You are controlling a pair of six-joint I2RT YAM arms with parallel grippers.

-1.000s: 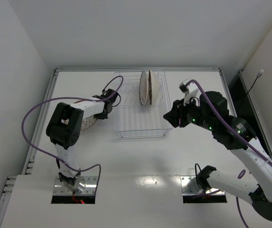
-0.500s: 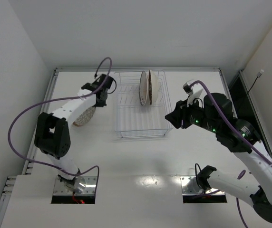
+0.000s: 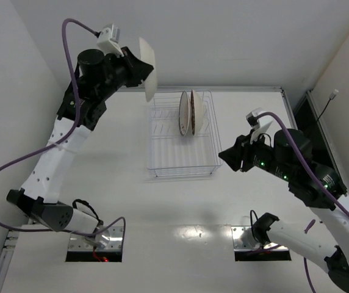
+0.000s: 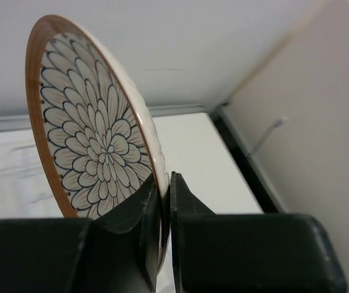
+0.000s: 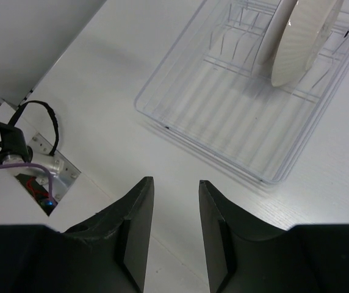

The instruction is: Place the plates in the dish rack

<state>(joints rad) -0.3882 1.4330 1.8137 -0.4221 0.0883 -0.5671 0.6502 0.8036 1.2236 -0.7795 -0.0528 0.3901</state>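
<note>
Flower-patterned plate (image 4: 95, 134) clamped in left hand (image 4: 165, 186) — pattern seen only from wrist, right hand (image 5: 173, 186) apart, empty, near dish rack (image 5: 162, 125)

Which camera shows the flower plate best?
The left wrist view: the flower plate fills it, petals and brown rim clear, its edge pinched in the left claw. The top view shows only its pale back, held high. The right wrist view misses it, showing just the dish rack.

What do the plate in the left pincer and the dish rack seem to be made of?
Held plate: probably glazed ceramic; smooth face with painted petals, brown rim. Dish rack: clear plastic or coated wire, hard to tell; see-through, thin tines.
</note>
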